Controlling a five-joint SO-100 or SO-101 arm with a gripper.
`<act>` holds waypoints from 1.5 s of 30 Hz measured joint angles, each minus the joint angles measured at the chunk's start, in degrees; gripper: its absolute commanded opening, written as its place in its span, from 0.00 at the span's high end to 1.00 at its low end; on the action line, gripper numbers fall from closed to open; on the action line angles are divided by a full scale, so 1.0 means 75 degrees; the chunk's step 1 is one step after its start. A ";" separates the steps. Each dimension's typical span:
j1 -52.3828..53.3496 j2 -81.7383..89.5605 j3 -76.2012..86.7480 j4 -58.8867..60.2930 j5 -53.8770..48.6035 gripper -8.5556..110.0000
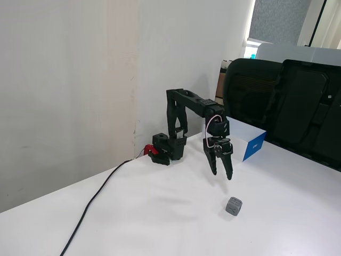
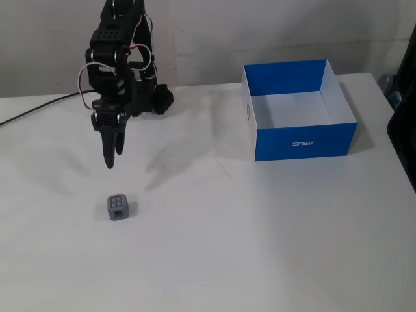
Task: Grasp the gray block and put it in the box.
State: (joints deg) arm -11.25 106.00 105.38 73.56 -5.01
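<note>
The tool (image 2: pixel 110 158) hangs above the table (image 2: pixel 260 247) with its tips pointing down, short of the gray block (image 2: pixel 118 207) and not touching it. Its fingers are parted a little, a narrow gap at the tips in the side-on fixed view (image 1: pixel 222 174), and they hold nothing. The gray block sits alone on the table's open middle, nearer the front edge than the arm's base is. The box (image 2: pixel 298 140) stands well apart from it, toward the table's back right corner in the view from above.

The step in hand looks like the approach to the grasp. To do it well, the jaws probably need to open wider than the block before they drop. The tool should travel further out until the tips straddle the cube, 1 finger on each of 2 opposite flat faces, not on corners. Descend straight, stop just off the table, then close. A skewed or early close would likely nudge the light block away.
</note>
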 measured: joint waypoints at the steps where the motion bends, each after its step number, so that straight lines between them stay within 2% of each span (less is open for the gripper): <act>1: 0.0035 -0.0176 -0.0129 0.0047 -0.0012 0.71; 9: 0.0070 -0.1734 -0.1617 0.0691 -0.0012 0.70; 31: -0.0059 -0.3855 -0.4371 0.1687 -0.0012 0.67; 36: -0.0152 -0.4254 -0.4711 0.1770 0.0023 0.64; 45: -0.0305 -0.4910 -0.5109 0.1770 0.0035 0.64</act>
State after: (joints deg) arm -13.54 69.17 67.06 86.84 -4.75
